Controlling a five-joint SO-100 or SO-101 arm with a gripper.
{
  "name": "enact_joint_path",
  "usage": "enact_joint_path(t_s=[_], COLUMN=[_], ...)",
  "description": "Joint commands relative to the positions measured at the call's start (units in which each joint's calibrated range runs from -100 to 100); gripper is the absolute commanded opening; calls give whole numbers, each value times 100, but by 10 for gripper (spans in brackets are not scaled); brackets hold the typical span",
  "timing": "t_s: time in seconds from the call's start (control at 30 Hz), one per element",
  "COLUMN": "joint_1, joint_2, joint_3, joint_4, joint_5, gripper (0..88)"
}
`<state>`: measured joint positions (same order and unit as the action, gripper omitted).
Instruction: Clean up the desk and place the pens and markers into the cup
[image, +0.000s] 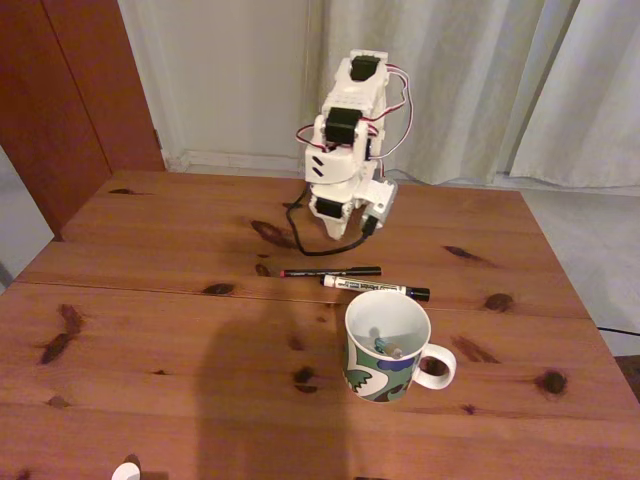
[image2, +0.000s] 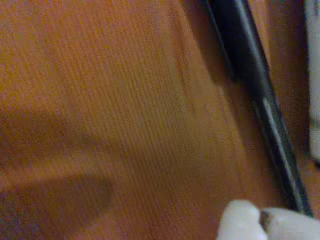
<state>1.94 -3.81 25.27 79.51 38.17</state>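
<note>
Fixed view: white two-finger tool (image: 340, 240) hangs just behind thin black pen with red tip (image: 330, 271) on reddish-brown pine worktop (image: 150, 330); white-barrelled marker with black cap (image: 375, 288) lies between pen and white patterned ceramic mug (image: 385, 345); mug holds a teal marker (image: 385, 345); tool's jaws are shut.
Wrist view: blurred black pen (image2: 260, 95) lies diagonally over worktop (image2: 125, 115); white fingertip (image2: 240, 222) just beside it.

Dim room behind the worktop (image: 150, 330)

Pale grey curtains (image: 480, 80) hang in folds at the back beside a white wall panel (image: 230, 70); a reddish-brown wooden door or cabinet (image: 70, 90) stands left; light grey floor (image: 590, 240) shows right.
</note>
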Motion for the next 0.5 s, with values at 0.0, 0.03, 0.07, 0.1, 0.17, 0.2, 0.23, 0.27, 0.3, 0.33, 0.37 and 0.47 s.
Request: enact_joint_path(t_s=[0.0,0.03,0.07,0.1,0.17,0.2,0.23,0.27,0.3,0.33,0.37,0.47], joint_1=[-142,-174,-206,-247,-287,-287,-287,-287,-287,-287,-287,-295], joint_2=[79,121,154,179,237,261,278,294,294,294,294,286], joint_3=[-272,-272,-245,-236,-182,-110,-47,25,97,124,161,179], joint_4=[10,-76,-222,-420,-721,-850,-953,-1013,-1039,-1039,-1039,-1039], joint_5=[201,107,12,-87,-260,-286,-291,-286,-291,-286,-291,-302], gripper=[9,9,9,9,9,9,9,9,9,9,9,9])
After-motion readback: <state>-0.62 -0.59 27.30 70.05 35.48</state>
